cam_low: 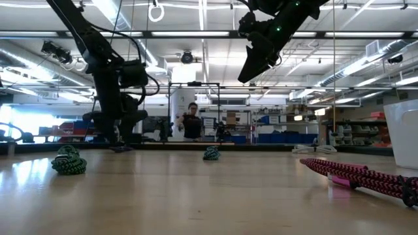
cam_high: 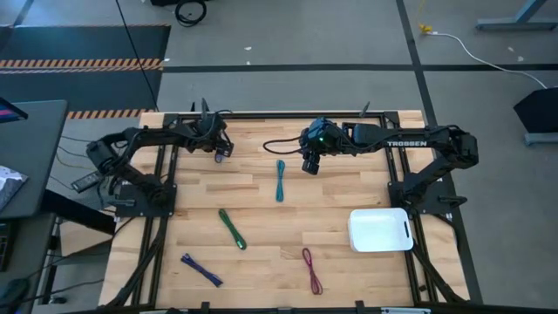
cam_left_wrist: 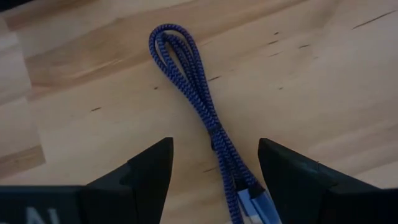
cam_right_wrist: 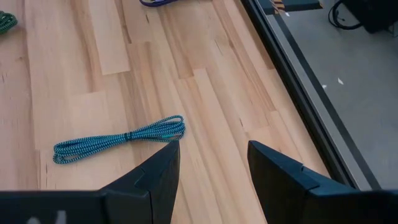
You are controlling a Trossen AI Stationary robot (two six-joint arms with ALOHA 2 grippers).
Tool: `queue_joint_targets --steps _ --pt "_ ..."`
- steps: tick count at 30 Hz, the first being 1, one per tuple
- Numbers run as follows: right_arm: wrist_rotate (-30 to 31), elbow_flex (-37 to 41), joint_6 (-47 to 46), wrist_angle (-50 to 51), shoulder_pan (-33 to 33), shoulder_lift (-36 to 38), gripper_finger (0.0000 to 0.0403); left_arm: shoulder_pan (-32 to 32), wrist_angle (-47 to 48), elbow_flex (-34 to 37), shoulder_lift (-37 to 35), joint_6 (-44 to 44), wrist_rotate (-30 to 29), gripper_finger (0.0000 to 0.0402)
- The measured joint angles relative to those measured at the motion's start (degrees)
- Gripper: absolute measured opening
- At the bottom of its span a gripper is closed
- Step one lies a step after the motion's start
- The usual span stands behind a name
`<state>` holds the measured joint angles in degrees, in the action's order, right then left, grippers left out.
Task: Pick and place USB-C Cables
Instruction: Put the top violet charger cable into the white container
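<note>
USB-C Cables (cam_high: 232,228) scattered over the bench (cam_high: 349,288): teal cable (cam_high: 280,180) mid-bench toward the far edge, just beside the right gripper (cam_high: 311,166), jaws wide. Blue cable (cam_left_wrist: 211,118) beneath the left gripper (cam_left_wrist: 214,149) near the far left corner, jaws wide astride it. Could pinch one strand and unfold the bundle, or scrape wood if lowered too far. Pale matte planks; white bin (cam_high: 380,229) near the right edge. Open workshop behind, person (cam_low: 191,124) far off.

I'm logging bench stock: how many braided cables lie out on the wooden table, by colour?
Teal braided folded cable: 1
Green braided folded cable: 1
Purple braided folded cable: 1
Maroon braided folded cable: 1
Blue braided folded cable: 1
Total: 5
</note>
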<state>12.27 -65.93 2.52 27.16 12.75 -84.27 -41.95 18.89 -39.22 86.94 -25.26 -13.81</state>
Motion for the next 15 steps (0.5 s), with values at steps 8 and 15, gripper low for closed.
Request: queue_joint_targets --steps 8,15 --pt "0.01 0.00 -0.02 0.02 0.00 0.00 0.0195 0.20 -1.70 -0.02 3.40 -0.06 -0.02 0.0237" --pt "0.00 0.02 -0.06 0.02 0.00 0.00 0.0195 0.22 -1.96 -0.15 4.01 1.63 -0.08 0.0203"
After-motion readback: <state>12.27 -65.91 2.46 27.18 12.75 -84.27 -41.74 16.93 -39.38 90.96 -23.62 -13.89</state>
